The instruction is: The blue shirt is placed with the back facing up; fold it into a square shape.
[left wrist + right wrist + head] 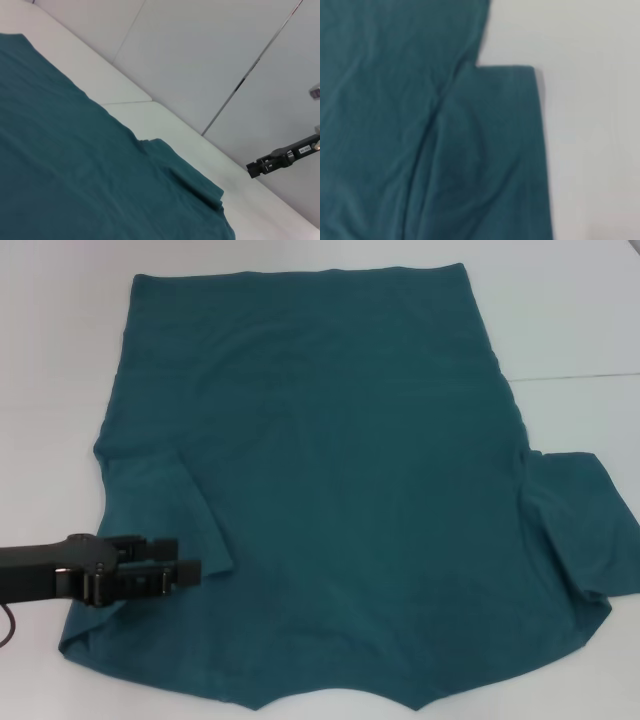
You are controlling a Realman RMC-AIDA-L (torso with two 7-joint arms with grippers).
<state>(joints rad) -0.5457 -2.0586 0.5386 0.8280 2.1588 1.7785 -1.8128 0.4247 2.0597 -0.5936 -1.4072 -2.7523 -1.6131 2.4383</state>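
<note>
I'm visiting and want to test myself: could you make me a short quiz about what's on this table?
1. True or false: the blue shirt is already folded into a square.
2. Which pincer is over the shirt in the head view? A) left B) right C) both
3. Fill in: the left sleeve is folded ____ the shirt's body.

Key: 1. False; it lies spread on the white table, right sleeve sticking out. 2. A; the left pincer is at the left sleeve, while the right pincer is off the shirt. 3. Onto.
</note>
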